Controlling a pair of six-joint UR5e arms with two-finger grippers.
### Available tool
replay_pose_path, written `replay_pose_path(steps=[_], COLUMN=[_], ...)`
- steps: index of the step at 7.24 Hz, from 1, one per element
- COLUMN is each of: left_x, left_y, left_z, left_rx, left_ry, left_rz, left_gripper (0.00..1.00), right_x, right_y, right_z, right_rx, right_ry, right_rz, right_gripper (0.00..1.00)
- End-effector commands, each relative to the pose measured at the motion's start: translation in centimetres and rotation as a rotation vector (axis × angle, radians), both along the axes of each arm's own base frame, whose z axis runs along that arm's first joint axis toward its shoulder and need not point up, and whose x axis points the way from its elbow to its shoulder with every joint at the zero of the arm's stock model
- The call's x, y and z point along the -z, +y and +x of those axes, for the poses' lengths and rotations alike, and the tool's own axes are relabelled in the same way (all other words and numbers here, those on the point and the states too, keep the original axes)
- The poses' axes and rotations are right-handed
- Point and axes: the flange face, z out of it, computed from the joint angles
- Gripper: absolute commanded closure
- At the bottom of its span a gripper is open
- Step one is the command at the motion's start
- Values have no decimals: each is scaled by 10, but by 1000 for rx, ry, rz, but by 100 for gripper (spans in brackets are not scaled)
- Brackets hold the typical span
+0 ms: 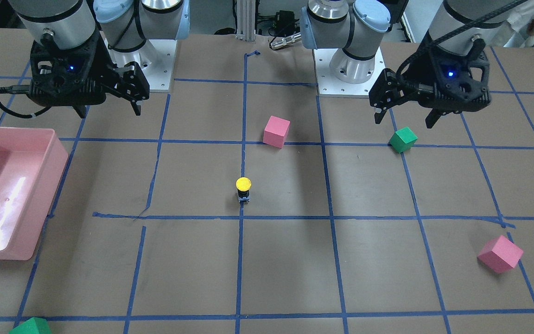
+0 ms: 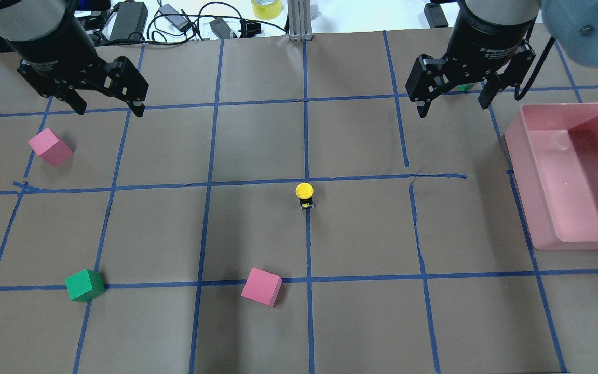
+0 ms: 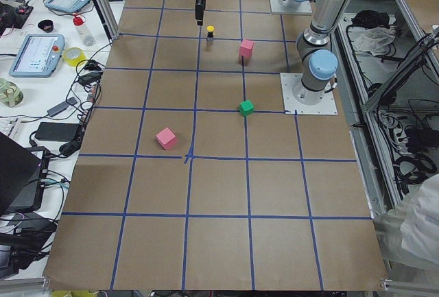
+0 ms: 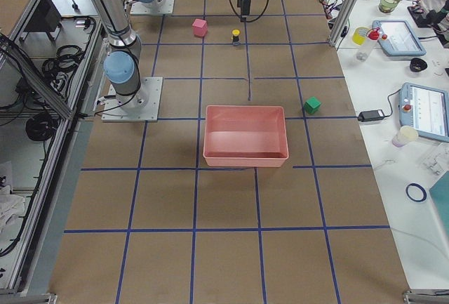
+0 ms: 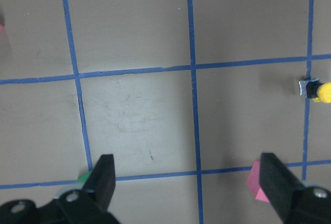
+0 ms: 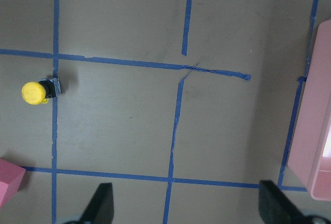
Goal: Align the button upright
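The button [image 2: 304,195] stands upright on a blue tape line near the table's middle, yellow cap on top, black body and grey base under it. It also shows in the front view [image 1: 243,189], at the right edge of the left wrist view [image 5: 318,90] and at the left of the right wrist view [image 6: 39,90]. My left gripper [image 2: 111,111] is open and empty, held above the table far from the button. My right gripper [image 2: 453,109] is open and empty, also held high and away from it.
A pink bin [image 2: 522,187] stands on the right side. Two pink cubes [image 2: 50,147] [image 2: 261,286] and a green cube [image 2: 85,285] lie on the left and near side. Another green cube [image 2: 465,87] peeks out behind the right gripper.
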Motion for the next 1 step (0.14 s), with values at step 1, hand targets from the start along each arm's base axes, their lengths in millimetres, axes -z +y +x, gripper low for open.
replay_pose_path(steps=[1], left_x=[0], left_y=[4], left_z=[-11], left_rx=[27], left_ry=[-12], left_rz=[-2], left_gripper=[0], right_x=[0], right_y=[0], right_z=[0], right_rx=[-1], right_ry=[-3], right_rz=[-3], right_gripper=[0])
